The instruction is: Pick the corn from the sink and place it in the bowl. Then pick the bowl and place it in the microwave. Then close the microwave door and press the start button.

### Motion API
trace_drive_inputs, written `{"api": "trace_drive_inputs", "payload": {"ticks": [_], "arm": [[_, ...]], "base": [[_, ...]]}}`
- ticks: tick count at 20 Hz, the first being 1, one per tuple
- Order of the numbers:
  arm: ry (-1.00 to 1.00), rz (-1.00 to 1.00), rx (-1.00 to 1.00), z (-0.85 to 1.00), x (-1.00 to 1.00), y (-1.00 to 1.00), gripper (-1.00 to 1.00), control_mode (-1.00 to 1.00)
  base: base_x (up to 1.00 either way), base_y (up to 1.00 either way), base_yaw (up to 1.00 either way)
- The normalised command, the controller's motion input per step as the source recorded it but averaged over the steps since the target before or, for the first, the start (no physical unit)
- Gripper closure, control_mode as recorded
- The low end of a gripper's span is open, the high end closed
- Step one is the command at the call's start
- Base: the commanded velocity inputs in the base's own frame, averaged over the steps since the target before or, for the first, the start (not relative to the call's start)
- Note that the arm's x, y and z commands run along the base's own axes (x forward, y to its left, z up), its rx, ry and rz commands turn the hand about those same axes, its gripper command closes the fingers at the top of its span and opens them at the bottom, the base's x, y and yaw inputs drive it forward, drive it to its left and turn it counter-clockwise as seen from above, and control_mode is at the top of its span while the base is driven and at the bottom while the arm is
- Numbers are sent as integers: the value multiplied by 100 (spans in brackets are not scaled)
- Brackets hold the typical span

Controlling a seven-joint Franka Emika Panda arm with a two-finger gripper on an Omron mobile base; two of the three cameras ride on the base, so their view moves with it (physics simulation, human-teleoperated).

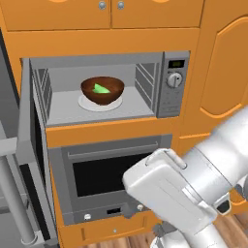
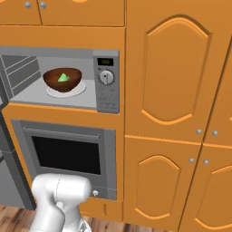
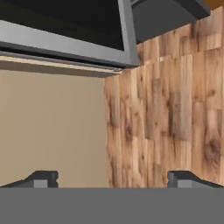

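The bowl [image 1: 102, 90] with the corn [image 1: 101, 88] sits inside the microwave [image 1: 109, 87]; its door [image 1: 30, 145] hangs open far left of the low, spread, empty fingers [image 3: 39, 179].

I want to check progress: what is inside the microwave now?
Inside the microwave, the bowl sits on a white turntable plate, with the green corn in it. The plate's middle is covered.
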Motion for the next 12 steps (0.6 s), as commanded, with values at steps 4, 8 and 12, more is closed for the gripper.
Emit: {"api": "trace_drive_inputs", "payload": {"ticks": [4, 8, 12], "arm": [[0, -31, 0, -23, -83, 16, -100, -100], [0, -43, -1, -46, -19, 52, -100, -100], [0, -57, -6, -55, 27, 98, -100, -100]], "base": [[0, 0, 0], [0, 0, 0], [0, 0, 0]]}}
